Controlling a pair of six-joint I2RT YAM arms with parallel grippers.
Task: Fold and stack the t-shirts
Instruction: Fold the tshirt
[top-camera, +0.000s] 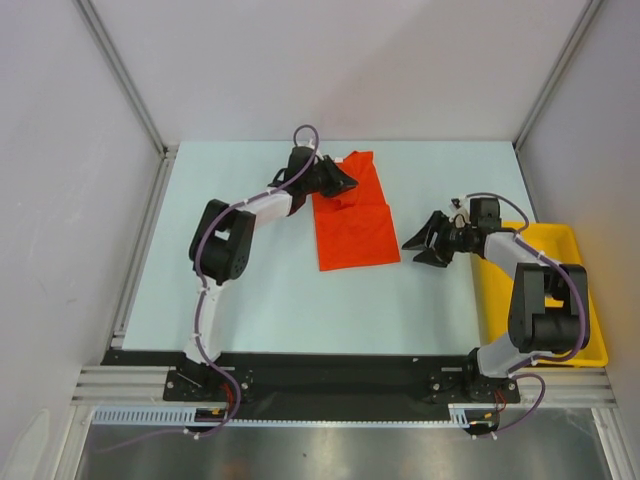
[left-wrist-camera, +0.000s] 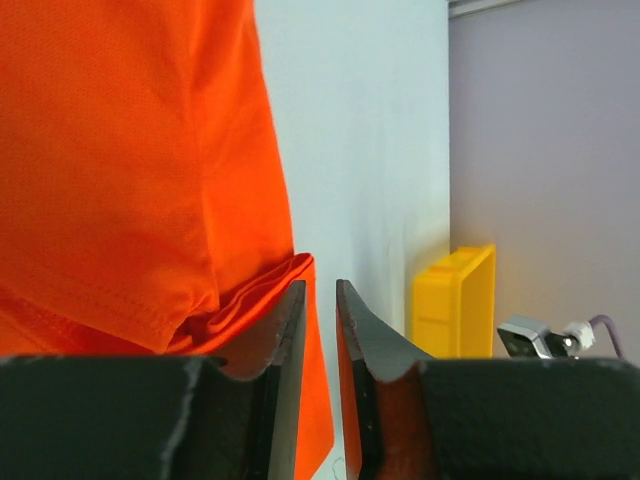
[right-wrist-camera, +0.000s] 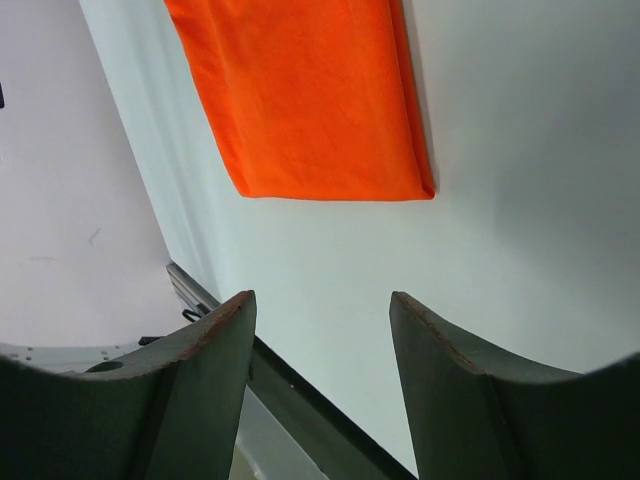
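Note:
The orange-red t-shirt (top-camera: 353, 222) lies folded into a long strip at the middle back of the table, with a small raised bunch near its far part. My left gripper (top-camera: 343, 182) is low over the shirt's far end. In the left wrist view its jaws (left-wrist-camera: 318, 285) stand a narrow gap apart, with the shirt (left-wrist-camera: 120, 170) bunched against the left finger and bare table showing through the gap. My right gripper (top-camera: 425, 250) is open and empty to the right of the shirt. In the right wrist view (right-wrist-camera: 320, 295) the shirt's near corner (right-wrist-camera: 310, 100) lies ahead of it.
A yellow plastic tray (top-camera: 580, 300) stands at the table's right edge beside the right arm; it also shows in the left wrist view (left-wrist-camera: 455, 300). Grey walls close in the back and both sides. A black rail runs along the near edge (top-camera: 330, 370).

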